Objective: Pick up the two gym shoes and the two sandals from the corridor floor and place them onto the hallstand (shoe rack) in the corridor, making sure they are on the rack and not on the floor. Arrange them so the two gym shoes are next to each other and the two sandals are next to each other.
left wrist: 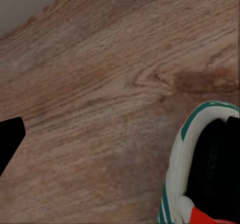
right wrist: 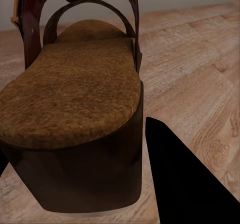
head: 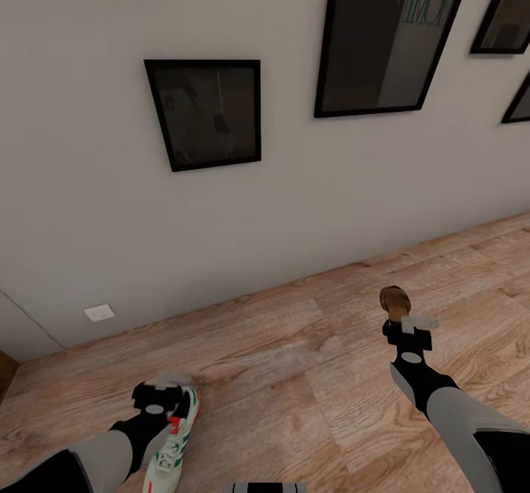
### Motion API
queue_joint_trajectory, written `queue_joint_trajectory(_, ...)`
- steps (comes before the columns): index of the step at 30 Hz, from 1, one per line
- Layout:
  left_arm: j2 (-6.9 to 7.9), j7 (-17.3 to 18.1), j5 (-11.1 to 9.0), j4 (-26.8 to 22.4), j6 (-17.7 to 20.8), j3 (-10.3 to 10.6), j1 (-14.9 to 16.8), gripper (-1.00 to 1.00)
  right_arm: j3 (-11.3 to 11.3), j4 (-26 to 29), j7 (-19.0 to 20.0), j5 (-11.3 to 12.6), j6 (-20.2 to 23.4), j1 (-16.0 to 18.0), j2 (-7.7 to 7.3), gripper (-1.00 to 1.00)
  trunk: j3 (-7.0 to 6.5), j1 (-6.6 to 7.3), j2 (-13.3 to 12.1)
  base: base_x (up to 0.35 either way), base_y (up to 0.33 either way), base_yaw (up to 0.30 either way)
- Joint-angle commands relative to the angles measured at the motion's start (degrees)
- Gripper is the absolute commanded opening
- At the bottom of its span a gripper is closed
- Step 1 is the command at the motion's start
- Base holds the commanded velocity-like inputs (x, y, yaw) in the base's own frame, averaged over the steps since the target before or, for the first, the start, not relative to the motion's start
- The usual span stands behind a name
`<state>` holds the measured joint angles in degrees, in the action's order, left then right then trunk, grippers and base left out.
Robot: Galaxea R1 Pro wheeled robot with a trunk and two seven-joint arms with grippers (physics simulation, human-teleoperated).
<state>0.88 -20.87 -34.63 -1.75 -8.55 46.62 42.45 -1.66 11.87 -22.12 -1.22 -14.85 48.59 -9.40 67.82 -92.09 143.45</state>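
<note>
A white gym shoe (head: 171,452) with teal and red trim rests on the corridor floor (head: 294,375) at the lower left, against my left gripper (head: 163,399), which is open. In the left wrist view its heel collar (left wrist: 182,159) is close up. One black finger (left wrist: 9,140) stands apart from it and the other is hidden. My right gripper (head: 406,325) is shut on the heel of a brown sandal (head: 394,300), held above the floor at the right. The right wrist view shows its tan insole (right wrist: 75,93) beside a black finger (right wrist: 185,184). The hallstand is out of view.
A pale wall (head: 110,206) stands close ahead, hung with black-framed pictures (head: 206,114). A white outlet plate (head: 99,312) sits low on it. A brown edge (head: 6,375) shows at the far left. Wood flooring runs off to the right.
</note>
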Motion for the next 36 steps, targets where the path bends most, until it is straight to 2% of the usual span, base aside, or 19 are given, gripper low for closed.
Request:
queue_joint_trajectory(1, -0.27, 0.03, 0.01, 0.02, -0.38, -0.02, -0.02, 1.00, -0.01, -0.05, 0.06, 0.10, -0.06, 0.00, 0.00, -1.00, 0.00, 0.00, 0.00, 0.000, 0.000, 0.000)
queue_joint_trajectory(11, -1.55, 5.56, 0.12, 0.02, -1.60, 0.00, -1.60, 1.00, -0.01, -0.25, 0.06, 0.08, -0.09, 0.00, 0.00, -1.00, 0.00, 0.00, 0.00, 0.000, 0.000, 0.000)
queue_joint_trajectory(18, -2.28, 13.75, 0.17, 0.04, -1.55, 0.04, -1.93, 1.00, -0.01, -0.26, 0.06, 0.09, -0.09, -0.02, 0.00, -1.00, 0.00, 0.00, 0.00, 0.000, 0.000, 0.000)
queue_joint_trajectory(22, -2.43, 15.53, 0.17, 0.06, -1.30, -0.01, -1.97, 1.00, -0.01, -0.27, 0.06, 0.09, -0.08, 0.00, 0.00, -1.00, 0.00, 0.00, 0.00, 0.000, 0.000, 0.000)
queue_joint_trajectory(26, -2.20, 15.97, 0.19, 0.07, -1.09, -0.12, -2.00, 1.00, -0.01, -0.27, 0.07, 0.08, -0.09, 0.00, 0.00, -1.00, 0.00, 0.00, 0.00, 0.000, 0.000, 0.000)
queue_joint_trajectory(36, -0.85, 13.84, 0.20, 0.16, -1.02, -0.19, -3.50, 1.00, -0.01, -0.27, 0.09, 0.08, -0.09, -0.02, 0.00, -1.00, 0.00, 0.00, 0.00, 0.000, 0.000, 0.000)
